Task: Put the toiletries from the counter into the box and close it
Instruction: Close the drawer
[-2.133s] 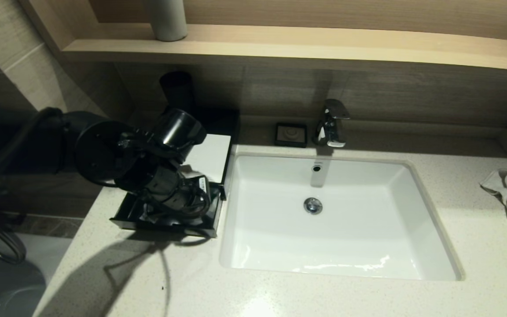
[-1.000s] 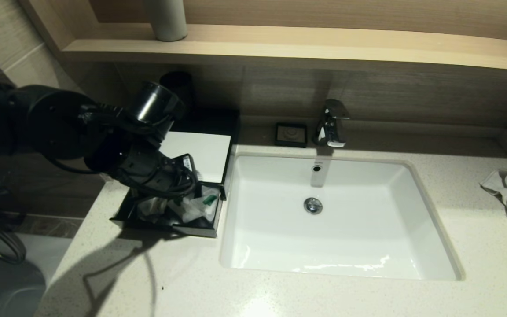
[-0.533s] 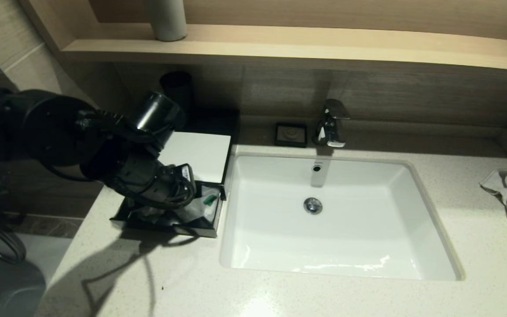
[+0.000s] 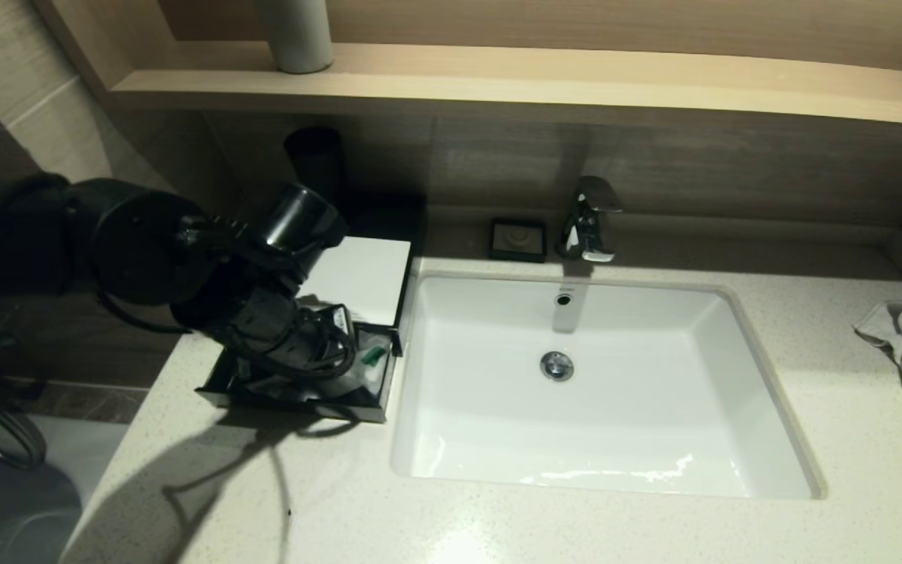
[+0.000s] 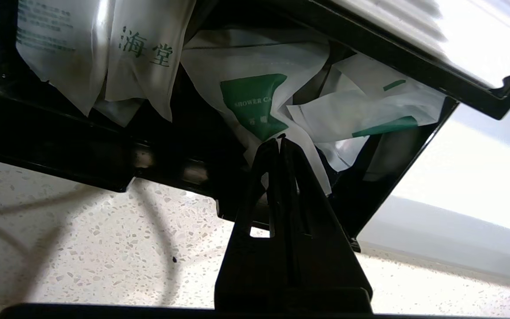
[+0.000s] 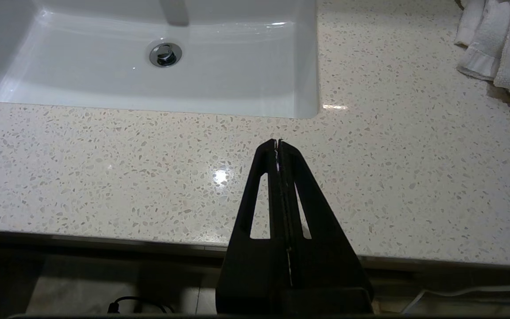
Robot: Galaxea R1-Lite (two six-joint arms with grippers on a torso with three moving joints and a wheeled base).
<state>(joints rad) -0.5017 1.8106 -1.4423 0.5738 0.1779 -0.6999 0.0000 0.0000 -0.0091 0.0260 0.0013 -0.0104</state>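
Toiletries (image 5: 255, 102) all inside drawer (image 4: 302, 395) of box (image 4: 365, 274); left gripper (image 5: 280, 141) clenched empty at drawer's 6 o'clock. Next likely: push drawer shut. Right gripper (image 6: 278, 141) clenched, parked.

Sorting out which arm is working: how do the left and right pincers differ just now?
The left pincer sits at the box's open drawer, tips by the toiletries; the right pincer hangs parked over bare counter before the sink. Both are shut and empty.
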